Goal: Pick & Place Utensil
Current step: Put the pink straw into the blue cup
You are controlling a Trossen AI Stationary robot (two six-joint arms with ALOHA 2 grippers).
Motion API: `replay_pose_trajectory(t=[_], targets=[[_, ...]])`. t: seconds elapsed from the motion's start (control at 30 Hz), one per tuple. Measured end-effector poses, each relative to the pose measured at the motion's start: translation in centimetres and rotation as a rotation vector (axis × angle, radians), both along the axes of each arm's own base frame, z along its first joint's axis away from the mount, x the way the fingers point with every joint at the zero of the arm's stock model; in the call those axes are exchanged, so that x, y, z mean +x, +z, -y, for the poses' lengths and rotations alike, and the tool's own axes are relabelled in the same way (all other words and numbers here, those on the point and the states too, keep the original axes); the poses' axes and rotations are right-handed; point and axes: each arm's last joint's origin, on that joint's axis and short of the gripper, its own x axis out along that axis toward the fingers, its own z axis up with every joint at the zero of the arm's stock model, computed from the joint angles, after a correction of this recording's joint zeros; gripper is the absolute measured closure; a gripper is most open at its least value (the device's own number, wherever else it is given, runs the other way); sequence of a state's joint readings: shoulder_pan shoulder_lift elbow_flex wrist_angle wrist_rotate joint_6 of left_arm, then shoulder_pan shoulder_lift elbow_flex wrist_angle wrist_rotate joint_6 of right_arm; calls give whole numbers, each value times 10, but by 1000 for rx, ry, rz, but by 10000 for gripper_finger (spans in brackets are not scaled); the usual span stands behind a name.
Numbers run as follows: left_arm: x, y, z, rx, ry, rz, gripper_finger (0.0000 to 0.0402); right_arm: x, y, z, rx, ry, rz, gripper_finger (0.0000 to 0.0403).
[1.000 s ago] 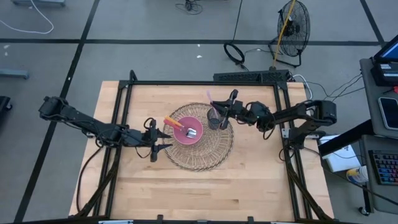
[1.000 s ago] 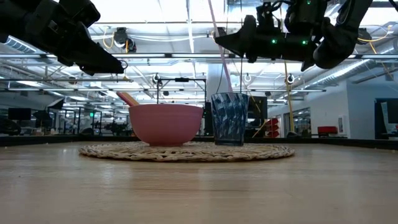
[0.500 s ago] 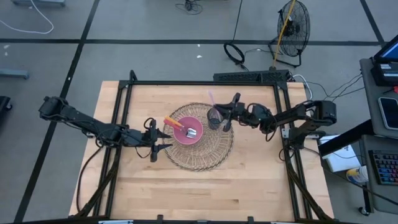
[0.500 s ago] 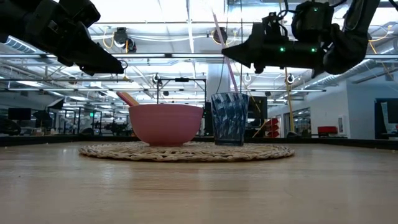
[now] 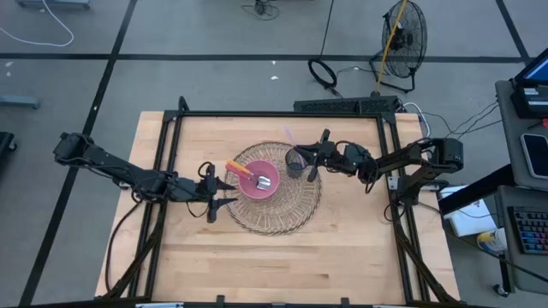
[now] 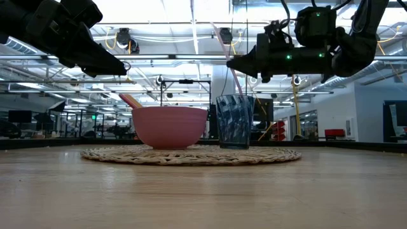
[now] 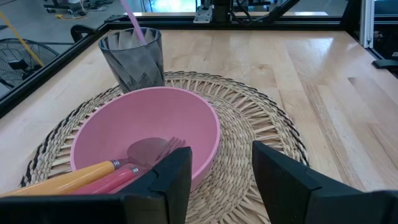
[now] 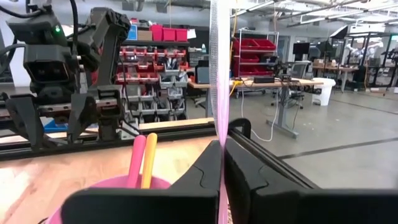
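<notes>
A dark ribbed glass cup (image 5: 295, 162) (image 6: 234, 121) and a pink bowl (image 5: 259, 182) (image 6: 170, 126) stand on a round woven mat (image 5: 276, 216). In the bowl lie an orange-handled utensil (image 7: 74, 177) and a pink-handled fork (image 7: 134, 171). A thin pink utensil (image 6: 227, 60) (image 8: 219, 74) stands tilted with its lower end in the cup. My right gripper (image 5: 304, 156) (image 6: 230, 63) is above the cup, shut on that utensil. My left gripper (image 5: 229, 193) (image 7: 221, 155) hovers open at the bowl's left side. My right gripper pinches the thin pink utensil's handle (image 8: 219, 134) between its two fingers (image 8: 205, 171), around mid-length. The fingers come level from the table's right side and lie across the handle. The utensil leans, its upper end above the fingers and its lower end (image 6: 240, 92) inside the cup.
A black frame rail (image 5: 282, 113) borders the wooden table (image 5: 282, 265). Bare wood lies toward the near edge. Beyond the far edge stand a power strip (image 5: 347, 104) and a floor fan (image 5: 402, 38). A desk with a keyboard (image 5: 531, 227) is to the right.
My right gripper has moved down over the cup, shifting a little toward the table's right edge and front. The pink utensil has sunk deeper into the cup with it and tipped a little further. My left arm has kept still.
</notes>
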State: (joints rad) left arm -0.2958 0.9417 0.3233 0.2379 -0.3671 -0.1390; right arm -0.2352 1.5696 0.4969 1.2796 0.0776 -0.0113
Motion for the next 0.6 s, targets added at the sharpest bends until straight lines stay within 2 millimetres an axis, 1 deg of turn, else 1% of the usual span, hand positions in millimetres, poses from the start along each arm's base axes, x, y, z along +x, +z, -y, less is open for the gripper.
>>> replay_pose_trajectory(t=[0.2,0.33,0.6], targets=[[0,0,0,0,0,0,231,0,-1,0,11,1,-4,388],[0,0,0,0,0,0,231,0,-5,1,43,2,-42,381],[0,0,0,4,-1,-1,231,0,-11,1,81,0,-97,382]])
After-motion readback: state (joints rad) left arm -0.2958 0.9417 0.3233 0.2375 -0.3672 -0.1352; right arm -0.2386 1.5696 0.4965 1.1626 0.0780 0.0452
